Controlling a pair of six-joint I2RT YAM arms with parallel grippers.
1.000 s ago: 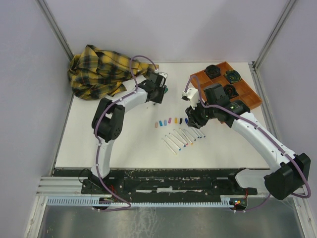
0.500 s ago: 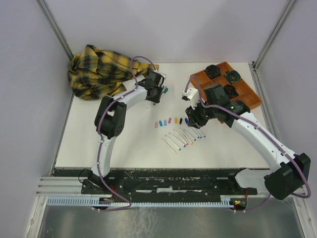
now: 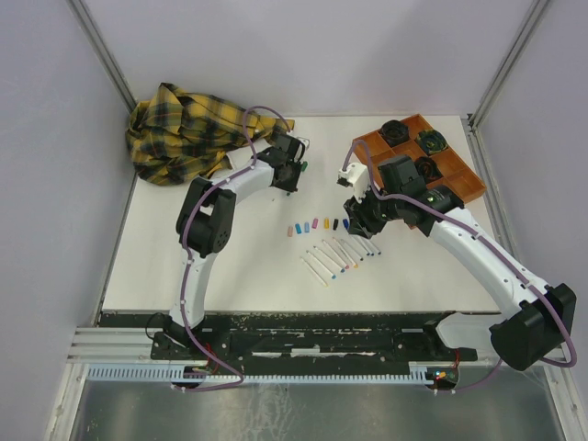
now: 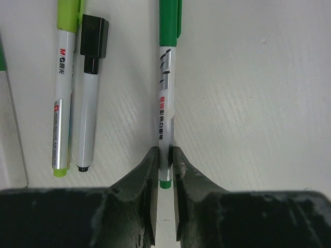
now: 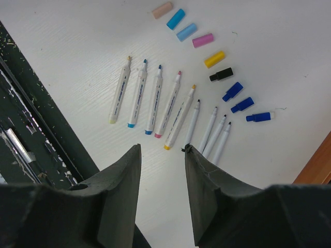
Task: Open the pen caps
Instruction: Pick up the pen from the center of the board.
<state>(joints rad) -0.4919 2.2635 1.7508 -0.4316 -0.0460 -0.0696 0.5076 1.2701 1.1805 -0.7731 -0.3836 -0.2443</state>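
My left gripper [image 4: 165,160] is shut on the white barrel of a green pen [image 4: 165,103] lying on the table, near its tail; its green cap [image 4: 169,20] is on. A light-green pen [image 4: 63,93] and a black-capped pen [image 4: 89,103] lie beside it. In the top view this gripper [image 3: 296,170] is at the back of the table. My right gripper [image 5: 163,150] is open and empty above a row of uncapped pens [image 5: 155,98]. Loose pen caps [image 5: 202,40] lie in a curved row beyond them, also seen from above [image 3: 317,223].
A yellow plaid cloth [image 3: 188,133] is heaped at the back left, close to my left arm. An orange tray [image 3: 473,188] with dark round objects [image 3: 432,140] stands at the back right, behind my right arm. The table's dark front edge [image 5: 31,119] lies near my right gripper.
My left gripper has moved slightly down and closed on the green pen. The right arm has not moved.
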